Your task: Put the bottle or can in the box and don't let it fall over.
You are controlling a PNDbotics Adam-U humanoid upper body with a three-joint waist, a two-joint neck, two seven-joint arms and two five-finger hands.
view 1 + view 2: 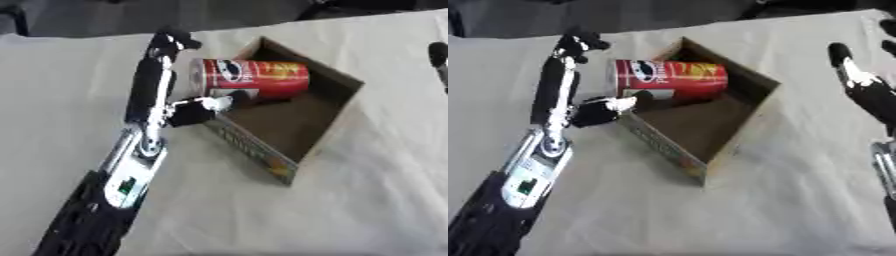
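Toward the far edge of the cloth-covered bench (367, 200), the red cylindrical snack can (252, 78) lies on its side across the open brown cardboard box's (337, 116) left corner. Left hand (157, 82) extends with fingers bent beside it, thumb touching, grasping nothing; right hand (864, 90) idles open.

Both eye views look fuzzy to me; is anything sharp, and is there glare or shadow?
Left eye view: soft throughout, the red can's label lettering smeared; the box interior lies in shadow. Right eye view: equally soft, the right hand blurred at the edge; no strong glare.
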